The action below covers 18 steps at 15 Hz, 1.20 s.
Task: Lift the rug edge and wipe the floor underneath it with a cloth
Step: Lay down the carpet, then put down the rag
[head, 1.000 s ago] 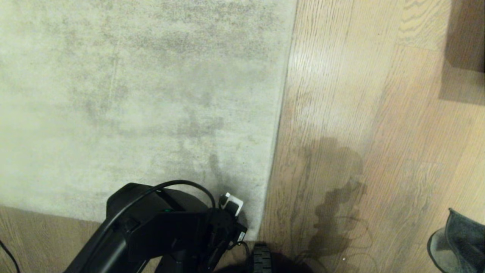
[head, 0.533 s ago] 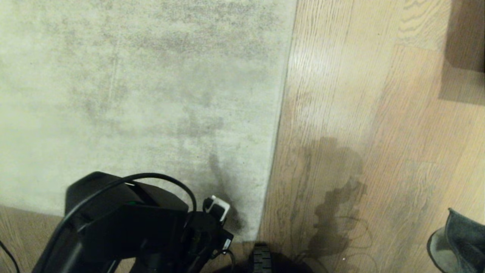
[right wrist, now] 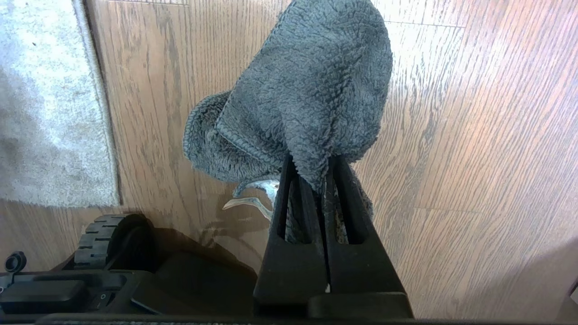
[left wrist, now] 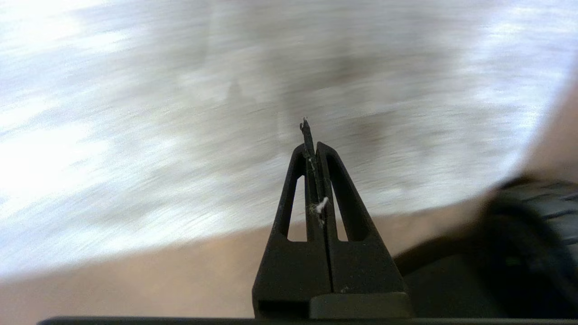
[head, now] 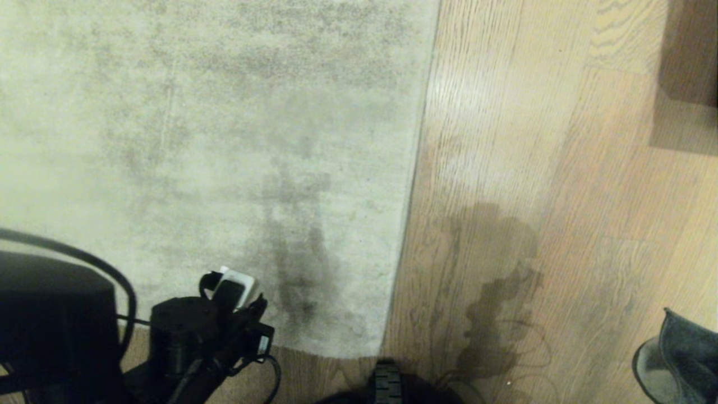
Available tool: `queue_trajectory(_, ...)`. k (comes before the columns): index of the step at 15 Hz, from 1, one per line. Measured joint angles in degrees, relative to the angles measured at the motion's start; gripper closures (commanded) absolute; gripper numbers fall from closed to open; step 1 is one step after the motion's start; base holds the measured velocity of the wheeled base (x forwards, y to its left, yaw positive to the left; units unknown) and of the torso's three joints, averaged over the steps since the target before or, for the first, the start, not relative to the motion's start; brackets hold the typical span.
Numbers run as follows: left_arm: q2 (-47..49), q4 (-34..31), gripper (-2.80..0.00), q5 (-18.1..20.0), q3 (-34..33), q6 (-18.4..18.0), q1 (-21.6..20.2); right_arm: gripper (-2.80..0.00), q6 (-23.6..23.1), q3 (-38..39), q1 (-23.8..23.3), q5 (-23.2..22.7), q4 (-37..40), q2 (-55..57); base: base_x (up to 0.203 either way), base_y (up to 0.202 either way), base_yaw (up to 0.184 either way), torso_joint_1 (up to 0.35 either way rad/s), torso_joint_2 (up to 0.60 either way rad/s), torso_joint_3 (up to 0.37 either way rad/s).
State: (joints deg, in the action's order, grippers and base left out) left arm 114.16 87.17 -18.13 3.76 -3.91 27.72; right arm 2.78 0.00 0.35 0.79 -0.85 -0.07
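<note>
Left gripper (left wrist: 311, 135), jaws pressed together and empty, is retreating leftward from the rug (head: 213, 140) corner, now lying flat; right gripper (right wrist: 323, 180) is pinching the cloth (right wrist: 307, 95), suggesting wiping is finished.

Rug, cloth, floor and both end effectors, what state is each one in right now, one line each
rug: lying flat on the floor, no edge lifted.
floor: bare wood showing beside the rug, shadowed by the robot.
cloth: pinched in the right end effector, bunched, hanging over the floor.
left end effector: shut, holding nothing, over the rug near its corner.
right end effector: shut on the cloth.
</note>
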Motion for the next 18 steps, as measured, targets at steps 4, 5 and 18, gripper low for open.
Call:
queue_trajectory(4,-10.0,0.0,0.00,0.3,-3.4,-0.1,-10.8,0.00,0.0,0.0,0.0,0.0,0.0,0.0,0.000,0.000,0.000,0.000,0.00,0.000)
queue_trajectory(5,-12.0,0.0,0.00,0.3,-3.6,-0.1,-12.9,0.00,0.0,0.0,0.0,0.0,0.0,0.0,0.000,0.000,0.000,0.000,0.00,0.000)
queue_trajectory(18,-37.6,-8.0,0.00,5.3,-3.8,1.2,-26.3,0.00,0.0,0.0,0.0,0.0,0.0,0.0,0.000,0.000,0.000,0.000,0.00,0.000)
